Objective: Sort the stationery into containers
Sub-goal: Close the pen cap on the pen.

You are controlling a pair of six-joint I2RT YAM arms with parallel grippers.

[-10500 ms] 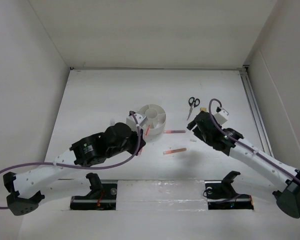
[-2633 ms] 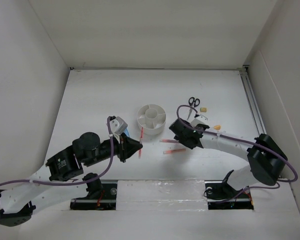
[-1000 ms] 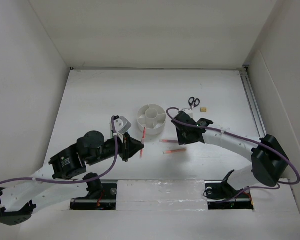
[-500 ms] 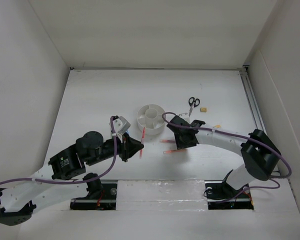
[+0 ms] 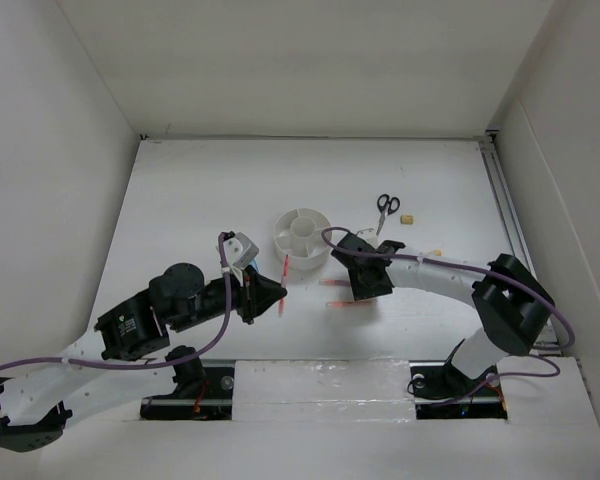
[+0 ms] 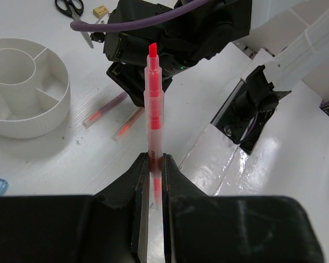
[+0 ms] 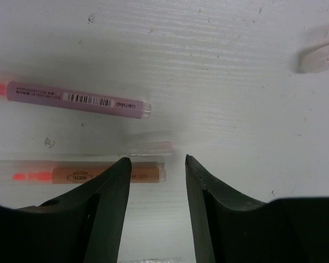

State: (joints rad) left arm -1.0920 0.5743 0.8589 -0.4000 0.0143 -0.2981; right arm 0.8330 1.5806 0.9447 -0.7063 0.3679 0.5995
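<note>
purple pen (image 7: 77, 99) carries a barcode and a "deli" mark.

Left arm reaches from near-left toward centre, forearm high. Left gripper (image 5: 268, 294) points right, jaws pinched tight on a red pen (image 6: 153, 104). Right arm folded at the elbow, forearm running left, wrist pitched down. Right gripper (image 7: 156, 164) faces straight down, jaws standing apart.
</note>
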